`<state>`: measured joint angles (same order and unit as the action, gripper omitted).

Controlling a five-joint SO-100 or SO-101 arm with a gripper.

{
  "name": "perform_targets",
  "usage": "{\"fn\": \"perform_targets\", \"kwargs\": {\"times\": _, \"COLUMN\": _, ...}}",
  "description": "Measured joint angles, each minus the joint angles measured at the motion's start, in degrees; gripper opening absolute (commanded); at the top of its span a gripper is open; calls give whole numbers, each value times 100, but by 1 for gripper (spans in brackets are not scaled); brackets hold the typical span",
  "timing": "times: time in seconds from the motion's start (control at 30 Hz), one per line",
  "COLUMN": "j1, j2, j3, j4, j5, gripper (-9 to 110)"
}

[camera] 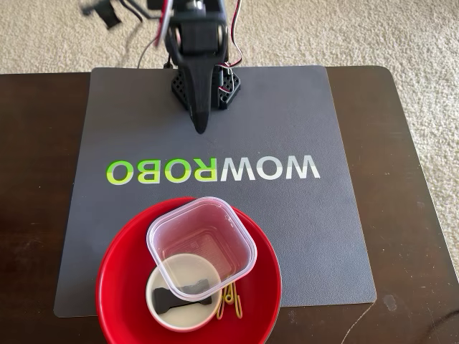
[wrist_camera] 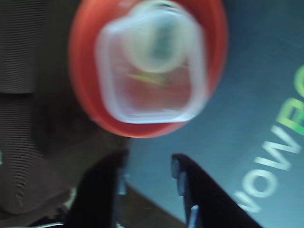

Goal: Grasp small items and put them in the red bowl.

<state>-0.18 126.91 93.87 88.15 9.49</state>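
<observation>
Inside the red bowl [camera: 118,287] sit tub [camera: 201,239], white bowl [camera: 165,308], clip [camera: 188,290] and clothespin [camera: 232,301]; pincer [wrist_camera: 148,175] released, empty.

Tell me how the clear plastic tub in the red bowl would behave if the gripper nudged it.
The clear tub looks thin-walled and empty, so probably light and a bit flexible. It sits tilted, resting on the white bowl and the red bowl, so a nudge would likely rock or slide it. Its smooth plastic may be slippery.
</observation>
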Motion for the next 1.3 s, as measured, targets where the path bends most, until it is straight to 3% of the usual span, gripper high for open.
{"fn": "perform_targets", "kwargs": {"times": 0.13, "j1": 114, "j2": 501, "j3": 2004, "j4": -308, "j5": 70, "gripper": 2}}
{"fn": "perform_targets", "kwargs": {"times": 0.33, "j1": 105, "j2": 1371, "j3": 3595, "j4": -1635, "j5": -325, "gripper": 0}}
{"fn": "perform_targets", "kwargs": {"times": 0.47, "j1": 44, "j2": 3023, "j3": 5063, "j4": -2443, "j5": -272, "gripper": 0}}
{"fn": "perform_targets", "kwargs": {"times": 0.63, "j1": 220, "j2": 5836, "j3": 6979, "j4": -2355, "j5": -220, "gripper": 0}}
{"fn": "perform_targets", "kwargs": {"times": 0.83, "j1": 659, "j2": 6117, "j3": 7664, "j4": -2452, "j5": -272, "gripper": 0}}
{"fn": "perform_targets", "kwargs": {"times": 1.07, "j1": 158, "j2": 6170, "j3": 7831, "j4": -2250, "j5": -466, "gripper": 0}}
{"fn": "perform_targets", "kwargs": {"times": 1.3, "j1": 413, "j2": 6170, "j3": 7831, "j4": -2232, "j5": -563, "gripper": 5}}
